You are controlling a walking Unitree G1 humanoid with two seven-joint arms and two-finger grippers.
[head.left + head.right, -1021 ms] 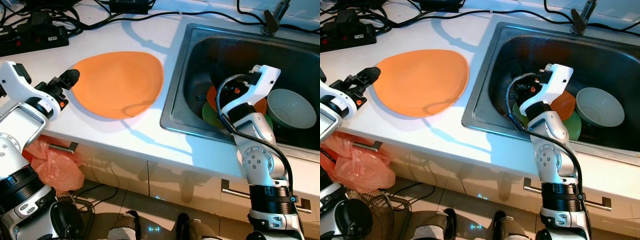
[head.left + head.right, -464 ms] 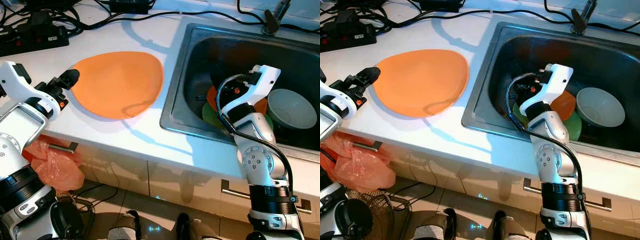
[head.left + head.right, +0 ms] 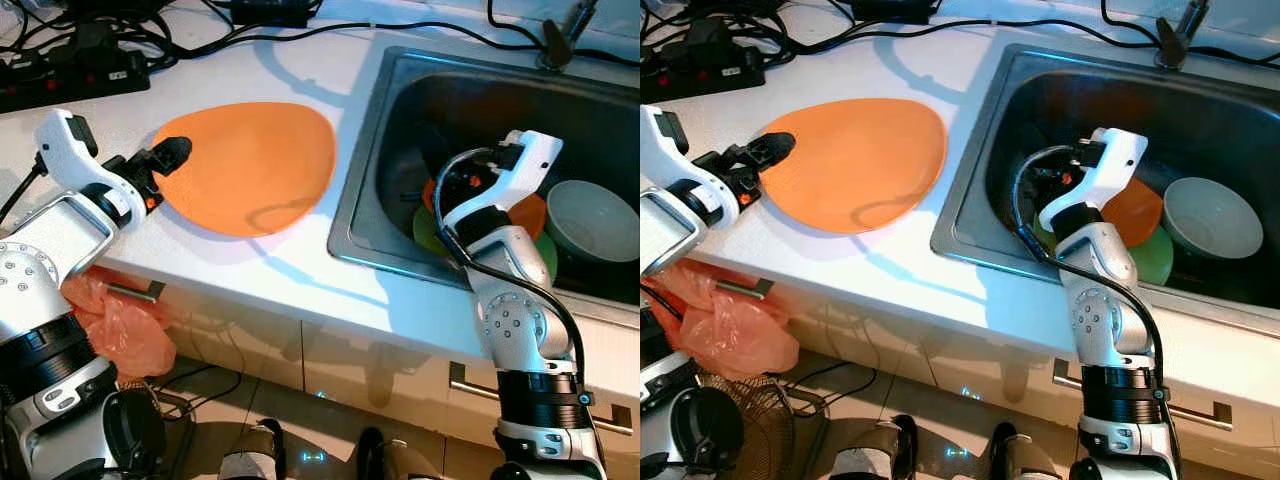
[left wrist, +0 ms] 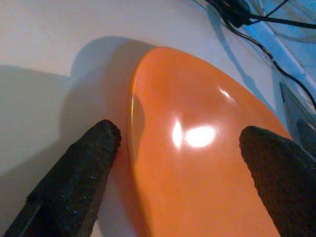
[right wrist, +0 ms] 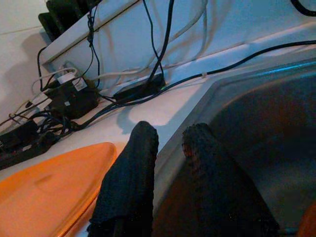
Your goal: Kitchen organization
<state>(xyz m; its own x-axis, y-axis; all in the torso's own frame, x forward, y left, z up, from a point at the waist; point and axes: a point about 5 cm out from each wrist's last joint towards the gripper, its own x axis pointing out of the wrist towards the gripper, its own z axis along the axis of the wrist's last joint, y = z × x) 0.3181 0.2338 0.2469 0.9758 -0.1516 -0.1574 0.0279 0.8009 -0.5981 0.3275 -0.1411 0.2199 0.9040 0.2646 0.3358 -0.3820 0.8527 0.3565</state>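
Note:
A large orange plate (image 3: 250,165) lies flat on the white counter (image 3: 300,270), left of the steel sink (image 3: 350,205). My left gripper (image 3: 172,153) is open at the plate's left rim. In the left wrist view one finger (image 4: 74,182) rests on the counter side and the other (image 4: 281,182) over the plate (image 4: 197,163). My right gripper (image 5: 171,131) is down in the sink's left half, fingers slightly apart, with nothing between them. The sink holds a small orange plate (image 3: 527,212), a green plate (image 3: 428,232) and a pale bowl (image 3: 597,220).
A power strip (image 3: 70,82) and tangled black cables (image 3: 280,12) run along the back of the counter. The tap (image 3: 556,42) stands behind the sink. A pink plastic bag (image 3: 115,325) hangs below the counter edge, near a drawer handle (image 3: 130,290).
My left arm has moved to the right, so its gripper now straddles the orange plate's left rim instead of standing just off it. The camera shifted slightly. The right arm stayed put.

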